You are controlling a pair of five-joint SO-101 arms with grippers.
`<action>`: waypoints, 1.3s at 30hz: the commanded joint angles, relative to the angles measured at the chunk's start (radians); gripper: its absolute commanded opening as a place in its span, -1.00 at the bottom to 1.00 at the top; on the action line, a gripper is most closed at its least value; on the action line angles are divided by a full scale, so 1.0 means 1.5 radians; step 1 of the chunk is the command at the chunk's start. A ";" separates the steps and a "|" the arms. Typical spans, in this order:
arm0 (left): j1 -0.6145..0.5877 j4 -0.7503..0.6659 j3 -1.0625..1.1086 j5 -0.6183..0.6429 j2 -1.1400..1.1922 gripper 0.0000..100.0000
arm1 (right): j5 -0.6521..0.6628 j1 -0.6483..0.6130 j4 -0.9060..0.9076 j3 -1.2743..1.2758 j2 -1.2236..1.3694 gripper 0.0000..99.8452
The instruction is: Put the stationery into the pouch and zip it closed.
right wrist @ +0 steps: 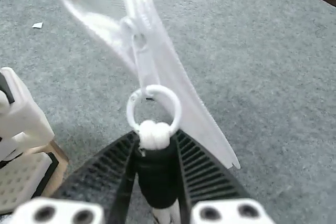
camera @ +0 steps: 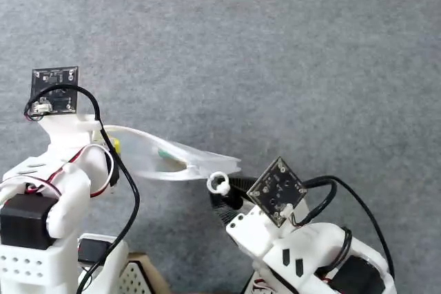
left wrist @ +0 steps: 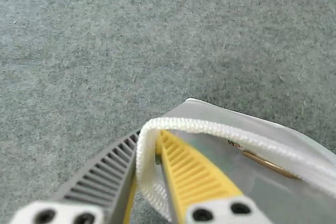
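The pouch (camera: 172,160) is lying stretched between the two pincers, and through its pale wall some stationery (camera: 167,153) is showing, so I judge that the filling is done and the zipping is the step in hand. The left pincer (left wrist: 149,140) is biting together on the white zipper tape at its end of the pouch, with the yellow finger on the inner side of the tape. I think it is holding there as an anchor, so that the pouch is not following the pull. At the far end from it, the zipper ring (right wrist: 154,109) is standing just in front of the right pincer (right wrist: 155,137), whose fingers are clamped on the small knob below the ring. The pull tab is running from this ring away to the slider on the pouch. Under both pincers the grey table (camera: 310,67) is lying bare of other stationery near them.
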 commanded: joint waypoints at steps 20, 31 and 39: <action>0.112 -0.010 -0.025 -0.002 0.001 -0.94 | 0.005 0.046 0.002 -0.361 0.066 -0.98; 0.116 -0.011 -0.116 -0.002 0.001 -0.94 | 0.005 0.047 -0.012 -0.472 0.139 -0.98; 0.115 -0.010 -0.214 -0.002 0.000 -0.94 | 0.005 0.049 -0.006 -0.498 0.166 -0.98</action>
